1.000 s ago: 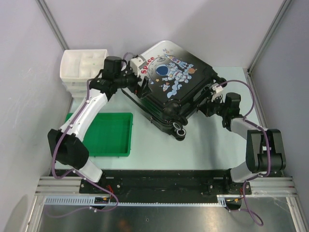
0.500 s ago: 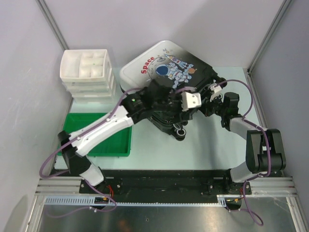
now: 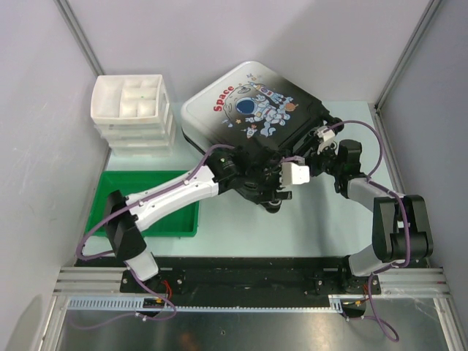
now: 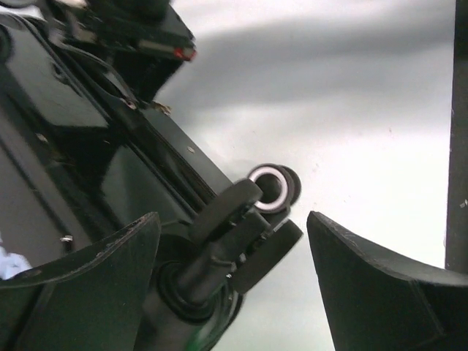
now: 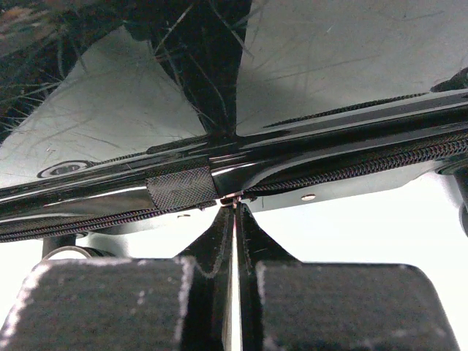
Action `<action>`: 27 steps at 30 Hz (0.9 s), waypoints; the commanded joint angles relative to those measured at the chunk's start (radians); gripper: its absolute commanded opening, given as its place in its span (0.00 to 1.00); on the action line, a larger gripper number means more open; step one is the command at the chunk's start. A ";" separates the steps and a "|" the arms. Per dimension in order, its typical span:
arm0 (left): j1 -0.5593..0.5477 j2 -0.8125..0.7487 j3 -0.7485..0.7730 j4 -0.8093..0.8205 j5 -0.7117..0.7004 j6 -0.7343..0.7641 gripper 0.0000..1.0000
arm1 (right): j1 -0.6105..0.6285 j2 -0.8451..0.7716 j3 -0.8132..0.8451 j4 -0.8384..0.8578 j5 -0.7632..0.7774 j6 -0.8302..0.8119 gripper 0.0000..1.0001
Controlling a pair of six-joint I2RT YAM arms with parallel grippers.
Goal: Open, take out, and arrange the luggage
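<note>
Going left to right. Well off to the left of the left gripper (image 4: 232, 219) sit the white drawer box (image 3: 131, 110) and the green tray (image 3: 164, 212) — neither is our concern here. The left arm (image 3: 175, 194) is stretched out long and low from its base, across to the near corner of the luggage (image 3: 248, 102). The case lies flat on the table (image 3: 322, 219), astronaut side up and closed as far as we can tell. The jaws stand wide apart with a caster wheel (image 4: 272, 187) sitting between them, and nothing is gripped.

Our take on handling: the shell is stiff and glossy, so likely slippery for small pads. The case is also big next to these arms (probably too heavy to lift outright). We'd go for small hard features — the zipper pull, the seam lip, maybe a wheel for bracing — rather than the broad shell faces.

Over on the right, the right arm (image 3: 365, 190) is folded at the elbow with its wrist pointing in at the side of the case. The right gripper (image 5: 235, 208) is closed tight, tips meeting right at the zipper (image 5: 380, 164) line just ahead of them. Whether a pull tab is pinched in there is too small to tell.
</note>
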 commanded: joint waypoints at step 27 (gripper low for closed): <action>0.177 -0.044 -0.060 -0.263 0.113 -0.037 0.81 | 0.239 0.089 0.019 0.090 0.205 0.181 0.19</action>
